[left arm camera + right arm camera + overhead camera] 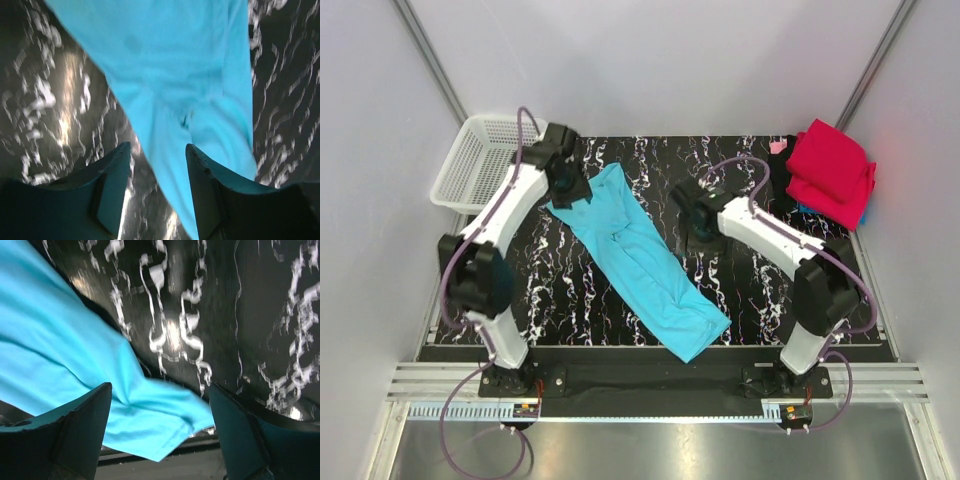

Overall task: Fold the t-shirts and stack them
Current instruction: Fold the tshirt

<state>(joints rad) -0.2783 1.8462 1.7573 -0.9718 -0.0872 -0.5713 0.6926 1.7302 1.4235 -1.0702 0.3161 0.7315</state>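
With left hand (158,147) and right hand (161,387) both released by the folded turquoise-blue cloth t-shirt (640,255), a shallow pinch could grab one layer, undoing the fold.

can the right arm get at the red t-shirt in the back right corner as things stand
Probably yes. The right gripper is open and empty, and nothing stands between it and the red t-shirt, which lies on that arm's own side.
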